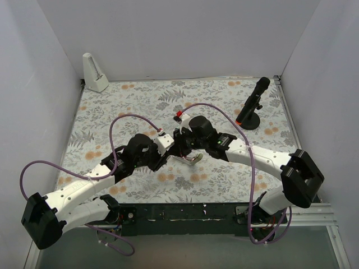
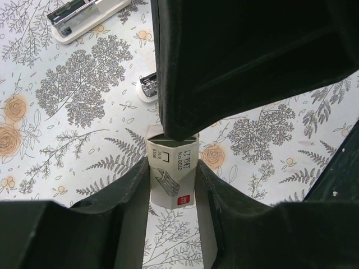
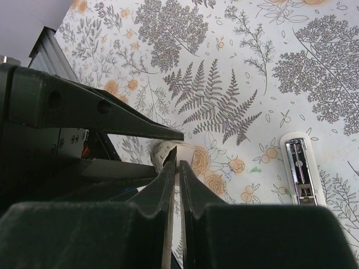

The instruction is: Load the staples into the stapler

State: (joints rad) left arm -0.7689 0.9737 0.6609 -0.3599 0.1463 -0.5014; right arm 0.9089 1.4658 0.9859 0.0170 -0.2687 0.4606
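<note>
The staple box (image 2: 171, 188) is clamped between the fingers of the left gripper (image 2: 172, 168). The right gripper (image 3: 178, 165) is almost closed on the box's far end, seemingly pinching its flap. No staples are drawn out yet. The stapler (image 3: 300, 168) is seen unloaded, close by both grippers.

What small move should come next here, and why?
Probably the right fingers should ease back from the box, drawing out whatever they pinch: the left fingers clamp the box, the right ones are closed at its top end, and the stapler lies nearby, rail exposed.
</note>
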